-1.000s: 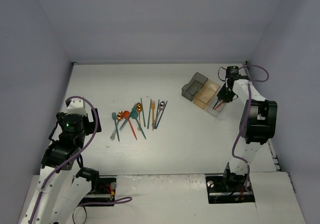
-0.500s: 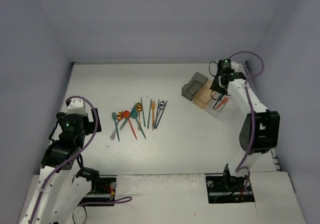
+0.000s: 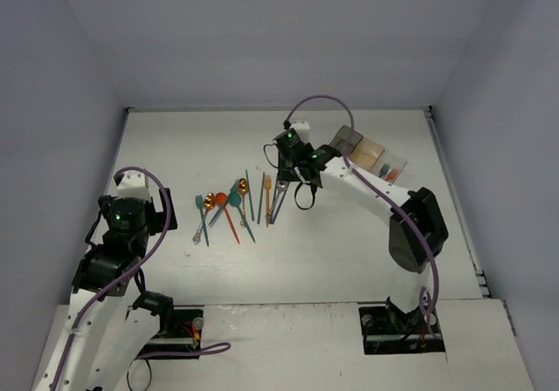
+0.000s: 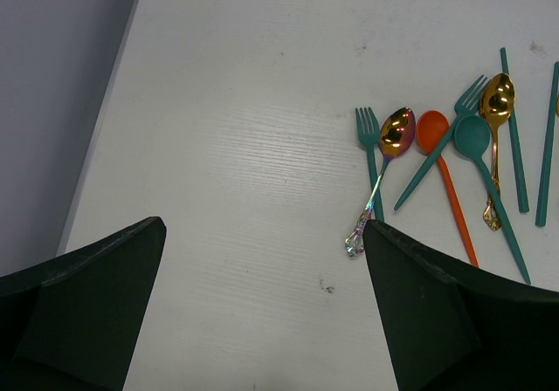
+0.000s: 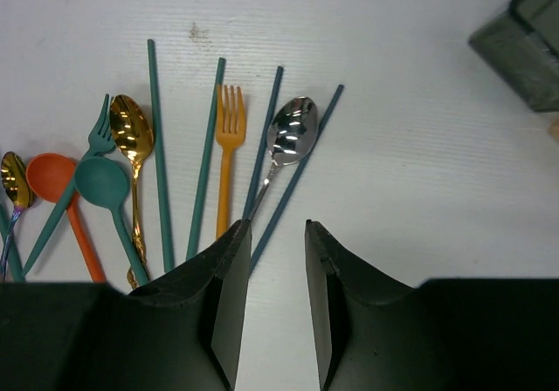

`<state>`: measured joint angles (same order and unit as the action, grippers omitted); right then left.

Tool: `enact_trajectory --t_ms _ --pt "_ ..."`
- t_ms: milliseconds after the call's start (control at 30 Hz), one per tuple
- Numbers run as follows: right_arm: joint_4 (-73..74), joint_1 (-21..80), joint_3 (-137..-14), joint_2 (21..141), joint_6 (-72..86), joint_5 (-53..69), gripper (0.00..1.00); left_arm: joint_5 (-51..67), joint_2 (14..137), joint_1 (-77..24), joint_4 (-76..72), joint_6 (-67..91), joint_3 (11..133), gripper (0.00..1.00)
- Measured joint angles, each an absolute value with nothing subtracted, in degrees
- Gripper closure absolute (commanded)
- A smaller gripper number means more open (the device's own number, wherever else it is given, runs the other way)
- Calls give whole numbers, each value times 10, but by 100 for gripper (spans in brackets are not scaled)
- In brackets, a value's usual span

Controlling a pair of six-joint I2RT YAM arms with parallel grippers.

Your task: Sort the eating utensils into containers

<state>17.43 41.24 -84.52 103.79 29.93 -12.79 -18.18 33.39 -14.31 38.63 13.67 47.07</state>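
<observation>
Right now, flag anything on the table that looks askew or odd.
Nothing spilled or damaged. One teal fork lies slanted, crossing the orange spoon, while most other utensils lie roughly side by side.

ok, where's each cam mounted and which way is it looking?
Top external: high behind the bases, looking down on the white table; both arms show.
Left wrist: faces down at the table's left side; open left pincer frames the bottom.
Right wrist: faces down over the slim utensils; right pincer, narrowly open, at bottom centre.
Shared: both wrist views show the orange plastic spoon.
</observation>
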Motion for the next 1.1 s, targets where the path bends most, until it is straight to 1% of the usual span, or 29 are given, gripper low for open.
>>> enact_trajectory --t_ms 200,500,833,1033,1100 --pt "157 453 -886 1131 334 -146 73 -182 334 -145 386 137 471 5" --pt "139 478 -911 1209 366 -163 75 -182 334 -146 386 137 471 5" --pt "134 478 -912 1241 388 -188 78 -182 335 -151 386 137 471 5" --pt "128 478 -913 1253 393 -195 82 -182 337 -153 386 137 471 5" --pt "124 478 -915 1255 394 -196 85 -182 337 -153 386 137 471 5"
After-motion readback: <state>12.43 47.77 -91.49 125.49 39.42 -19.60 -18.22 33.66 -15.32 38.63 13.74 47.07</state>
